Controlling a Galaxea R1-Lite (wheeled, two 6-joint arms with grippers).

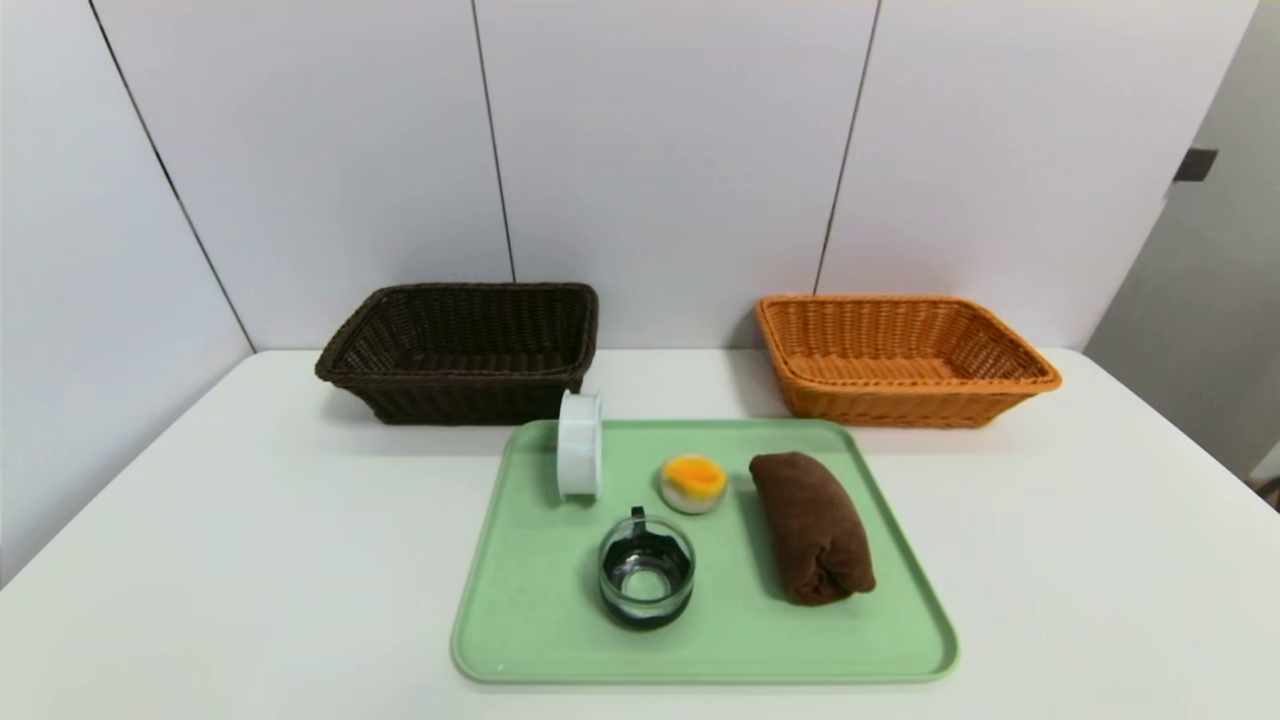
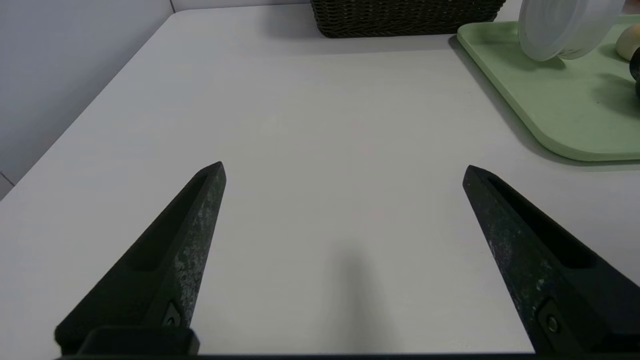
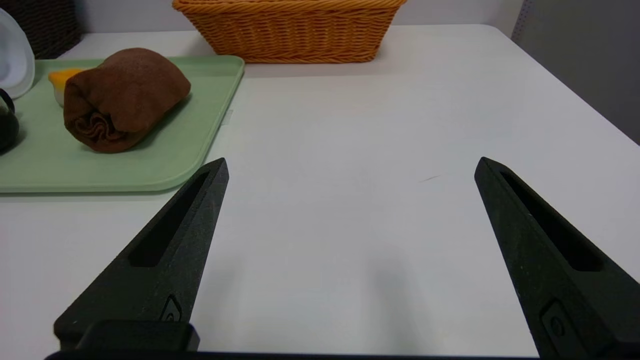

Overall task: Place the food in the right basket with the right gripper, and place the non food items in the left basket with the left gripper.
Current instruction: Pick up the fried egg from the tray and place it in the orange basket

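Observation:
A green tray (image 1: 520,620) lies in the middle of the white table. On it stand a white round lid on edge (image 1: 579,445), a small white-and-orange food piece (image 1: 693,483), a rolled brown towel (image 1: 812,527) and a glass cup with a black handle (image 1: 646,572). Behind the tray sit the dark brown left basket (image 1: 462,352) and the orange right basket (image 1: 900,358), both with nothing in them. My left gripper (image 2: 344,170) hovers open over bare table left of the tray (image 2: 560,100). To the tray's right my right gripper (image 3: 351,165) is open too, near the towel (image 3: 125,97).
White wall panels rise directly behind the baskets. The table's right edge (image 3: 575,100) runs past the orange basket (image 3: 292,30), with a grey wall beyond it. The dark basket (image 2: 405,17) stands just behind the tray's far left corner.

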